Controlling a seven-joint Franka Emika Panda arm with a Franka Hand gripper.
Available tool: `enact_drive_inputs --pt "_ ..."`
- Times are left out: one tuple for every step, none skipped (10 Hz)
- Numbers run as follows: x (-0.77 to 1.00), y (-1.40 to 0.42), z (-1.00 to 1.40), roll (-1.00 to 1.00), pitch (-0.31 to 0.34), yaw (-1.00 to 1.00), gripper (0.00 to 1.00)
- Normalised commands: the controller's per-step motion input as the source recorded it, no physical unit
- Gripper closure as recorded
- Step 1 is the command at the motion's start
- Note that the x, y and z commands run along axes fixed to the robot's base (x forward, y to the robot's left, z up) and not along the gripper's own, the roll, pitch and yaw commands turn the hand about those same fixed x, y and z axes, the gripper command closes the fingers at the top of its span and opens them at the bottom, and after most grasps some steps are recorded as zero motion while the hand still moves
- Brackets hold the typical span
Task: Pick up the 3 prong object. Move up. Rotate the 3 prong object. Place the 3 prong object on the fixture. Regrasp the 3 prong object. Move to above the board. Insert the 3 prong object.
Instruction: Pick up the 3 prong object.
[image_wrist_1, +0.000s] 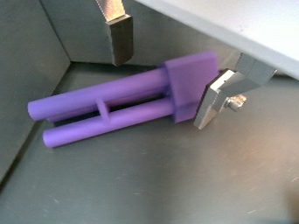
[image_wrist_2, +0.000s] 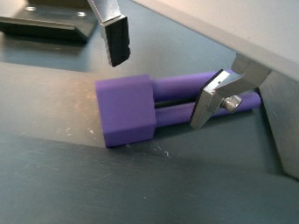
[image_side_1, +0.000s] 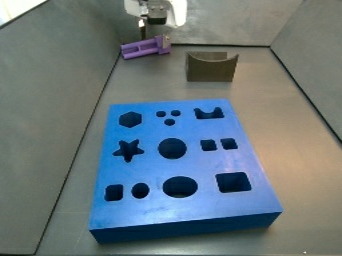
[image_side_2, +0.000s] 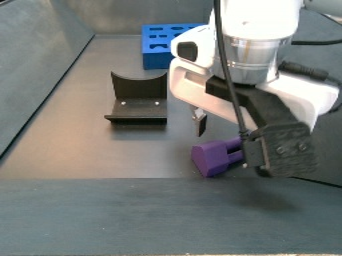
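The light-purple 3 prong object (image_wrist_1: 117, 101) lies flat on the grey floor, and both wrist views show its blocky base (image_wrist_2: 126, 109) and long prongs. My gripper (image_wrist_1: 166, 72) hangs open just over it. One finger (image_wrist_1: 214, 101) hangs above the base and the other finger (image_wrist_2: 114, 39) stands clear of the piece. In a side view the gripper (image_side_1: 156, 27) is at the far left corner above the object (image_side_1: 143, 47). The dark fixture (image_side_1: 210, 66) stands to its right. The blue board (image_side_1: 181, 160) lies nearer the front.
Grey walls enclose the floor, and one wall (image_wrist_1: 35, 52) runs close beside the prong tips. In a side view the fixture (image_side_2: 138, 100) and the board (image_side_2: 171, 42) lie beyond the object (image_side_2: 217, 157), with the arm's white body (image_side_2: 254, 60) above it.
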Motion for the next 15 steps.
enact_drive_inputs --pt "-0.36 0.0 -0.41 -0.22 -0.299 -0.59 0.0" --pt "-0.36 0.0 -0.3 -0.21 -0.291 -0.49 0.0" --pt "-0.24 0.0 -0.35 -0.24 -0.296 -0.41 0.0" --pt "0.0 0.0 -0.45 -0.21 -0.264 -0.31 0.0" --pt "0.03 0.0 -0.49 -0.15 -0.211 -0.19 0.0" --pt "0.09 0.0 -0.49 -0.1 -0.149 -0.15 0.0" --pt "0.0 0.0 -0.41 -0.07 -0.154 -0.15 0.0" --pt "-0.01 -0.01 -0.41 -0.01 -0.17 -0.1 0.0" --pt "-0.05 0.0 -0.39 -0.03 -0.184 -0.05 0.0" --pt "-0.01 -0.01 -0.56 -0.06 -0.203 -0.09 0.0" --pt "-0.02 -0.18 -0.64 -0.05 -0.25 0.0 0.0" --pt "-0.13 -0.19 -0.42 -0.07 -0.286 0.1 0.0" --pt "0.0 0.0 0.0 0.0 0.0 0.0 1.0" --pt "0.0 0.0 0.0 0.0 0.0 0.0 1.0" --pt "0.0 0.0 0.0 0.0 0.0 0.0 1.0"
